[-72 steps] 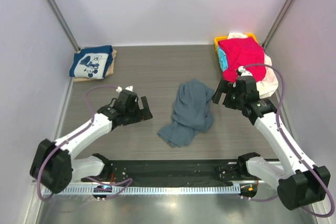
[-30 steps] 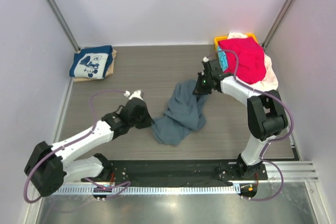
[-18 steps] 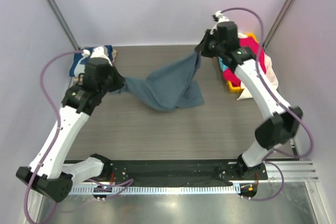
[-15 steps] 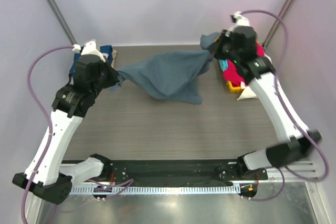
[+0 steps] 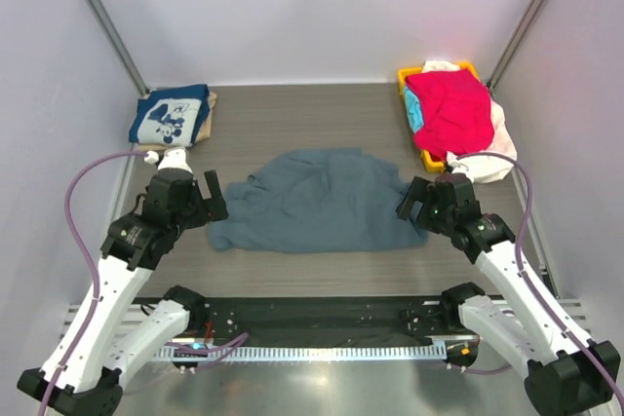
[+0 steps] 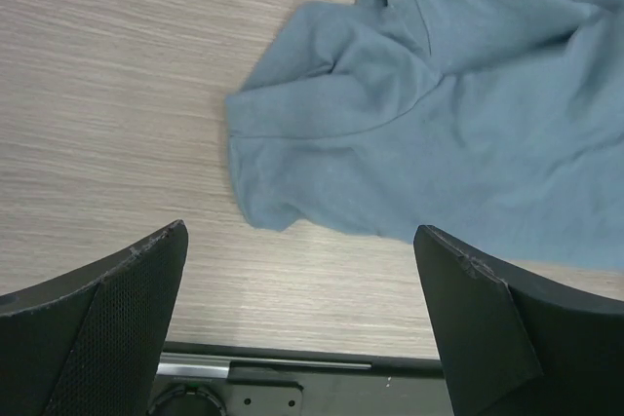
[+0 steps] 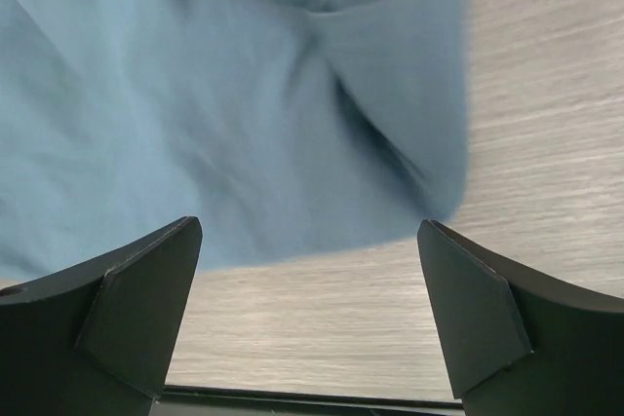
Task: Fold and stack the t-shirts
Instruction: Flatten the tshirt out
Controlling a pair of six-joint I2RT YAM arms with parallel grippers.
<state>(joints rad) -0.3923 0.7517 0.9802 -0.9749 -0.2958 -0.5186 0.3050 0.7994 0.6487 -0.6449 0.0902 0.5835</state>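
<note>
At near edge of table (image 5: 292, 265), black rail (image 5: 322, 311) between both arm bases; just beyond on left, left gripper (image 5: 213, 200) high over wood, jaws spread wide, grasping nothing; just beside left edge of slate blue-grey t-shirt (image 5: 317, 202), apart from it as far as visible; left wrist view: bunched lower-left corner of slate blue-grey t-shirt (image 6: 439, 124) ahead of open jaws, bare wood between jaws and cloth; on right, right gripper (image 5: 409, 200) at shirt's right edge, jaws likewise wide apart, clamping nothing; right wrist view: right hem corner of same shirt (image 7: 195, 94) ahead of jaws, slightly blurred; cannot tell if touching; shirt itself spread out across middle of table between both grippers, mostly flat, wrinkled, left side rumpled; farther back, bare wood; at far left corner, navy tee (image 5: 171, 116) folded, white cartoon print up, lying on folded tan tee (image 5: 209, 114); at far right corner, yellow basket (image 5: 409, 75); red tee (image 5: 450, 109) heaped on top; turquoise tee (image 5: 413, 116) peeking at left side; cream tee (image 5: 495, 143) spilling over right rim.
</note>
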